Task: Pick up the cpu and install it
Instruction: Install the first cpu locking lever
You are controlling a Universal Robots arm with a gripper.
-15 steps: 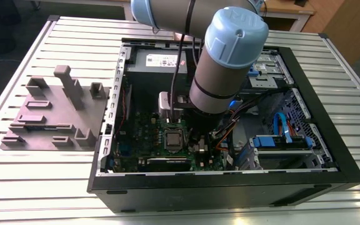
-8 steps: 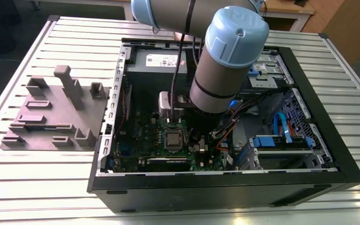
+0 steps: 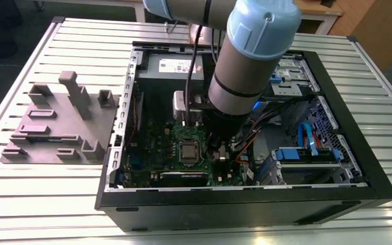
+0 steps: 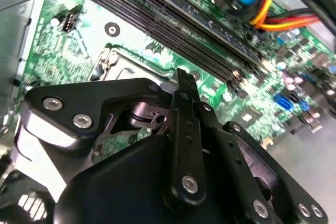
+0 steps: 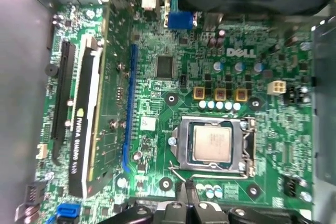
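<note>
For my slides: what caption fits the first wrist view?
The cpu sits in the motherboard socket, gripper just beside it.

**A robotics lab bench for computer assembly**

A slotted aluminium surface point(image 3: 39, 204) carries an opened desktop computer case point(image 3: 250, 204) and a grey plastic fixture tray point(image 3: 59, 127), with a light-blue industrial robot arm point(image 3: 250, 51) reaching in and wooden furniture point(image 3: 359, 20) behind.

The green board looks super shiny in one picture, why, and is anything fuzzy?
In the second wrist view, light glares off the green board, washing a patch near-white, and the black tool close to the camera looks soft. In the first wrist view the lighting is even, and the cpu in its socket shines dull silver. In the exterior view the arm shades the case's inside.
</note>
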